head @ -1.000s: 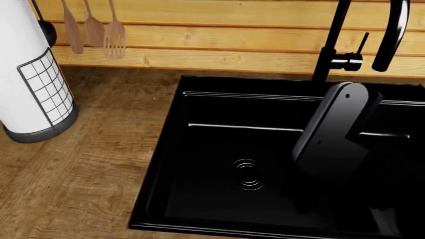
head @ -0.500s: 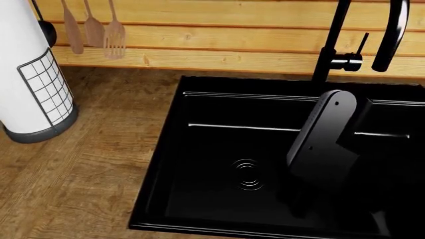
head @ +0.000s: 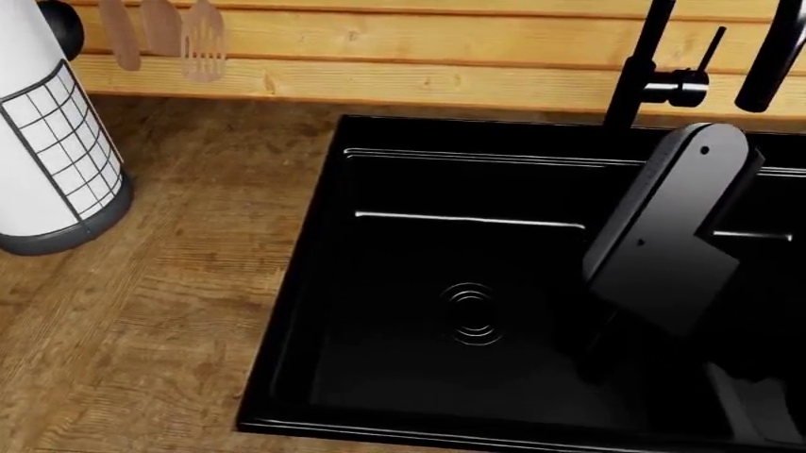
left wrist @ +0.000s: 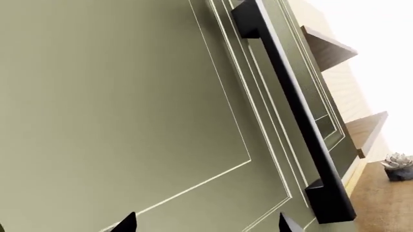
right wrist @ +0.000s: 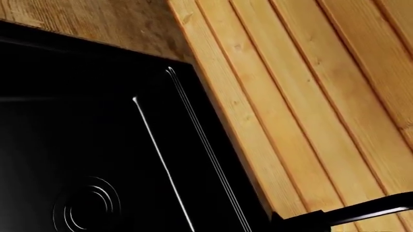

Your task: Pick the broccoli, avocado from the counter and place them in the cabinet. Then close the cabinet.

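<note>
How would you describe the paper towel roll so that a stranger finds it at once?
Start at the black sink set in the wooden counter. Look left across the bare wood to the counter's far left. There stands a tall white roll in a dark wire-grid holder, the only white upright thing nearby.

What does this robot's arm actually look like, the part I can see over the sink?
In the head view, the right arm is a matte dark grey, flat-sided link with rounded ends and small round screw dimples, with no visible cables or markings. Its gripper is not visible. In the left wrist view, only two black pointed tips of the left gripper show at the picture's edge, against a green cabinet door.
</note>
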Robot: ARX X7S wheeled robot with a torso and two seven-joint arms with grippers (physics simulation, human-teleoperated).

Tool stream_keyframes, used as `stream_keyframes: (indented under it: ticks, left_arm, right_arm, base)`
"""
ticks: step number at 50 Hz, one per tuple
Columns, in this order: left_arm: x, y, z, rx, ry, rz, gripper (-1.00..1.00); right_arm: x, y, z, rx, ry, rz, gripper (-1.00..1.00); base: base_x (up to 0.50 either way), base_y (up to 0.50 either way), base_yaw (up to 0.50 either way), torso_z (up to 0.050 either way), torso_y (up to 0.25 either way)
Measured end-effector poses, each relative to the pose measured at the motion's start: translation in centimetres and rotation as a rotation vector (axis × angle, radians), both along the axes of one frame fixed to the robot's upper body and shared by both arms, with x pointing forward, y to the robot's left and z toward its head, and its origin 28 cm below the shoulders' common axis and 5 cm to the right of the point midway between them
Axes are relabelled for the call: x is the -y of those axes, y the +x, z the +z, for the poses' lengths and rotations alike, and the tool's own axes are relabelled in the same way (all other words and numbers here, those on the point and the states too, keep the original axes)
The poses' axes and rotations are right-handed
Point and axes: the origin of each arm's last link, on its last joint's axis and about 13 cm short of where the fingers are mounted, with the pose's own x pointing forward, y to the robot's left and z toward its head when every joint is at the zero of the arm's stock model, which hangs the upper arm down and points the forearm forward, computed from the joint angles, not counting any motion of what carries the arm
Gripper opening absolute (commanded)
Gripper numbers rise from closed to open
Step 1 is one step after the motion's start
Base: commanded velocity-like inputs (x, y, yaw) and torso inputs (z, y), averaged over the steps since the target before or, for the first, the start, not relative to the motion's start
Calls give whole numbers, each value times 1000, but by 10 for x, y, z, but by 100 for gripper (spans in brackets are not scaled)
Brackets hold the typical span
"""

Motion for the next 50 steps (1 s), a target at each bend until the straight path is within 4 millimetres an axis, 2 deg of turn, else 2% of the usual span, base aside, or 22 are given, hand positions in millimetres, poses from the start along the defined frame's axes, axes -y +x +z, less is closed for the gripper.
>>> stream_keyframes:
  ticks: [9, 38, 50]
  left_arm:
    - [-1, 2, 0, -5, -7, -12, 100]
    - [5, -64, 15, 375, -14, -8, 100]
    - [7, -68, 14, 393, -10, 5, 100]
  right_arm:
    - [2, -1, 5, 13, -2, -6, 100]
    - [2, -2, 4, 8, -4, 7, 100]
    - [1, -3, 11, 15, -15, 14, 100]
  base:
    - [2, 0, 1, 0, -31]
    - [2, 1, 1, 0, -194]
    - [2, 0, 0, 0, -24]
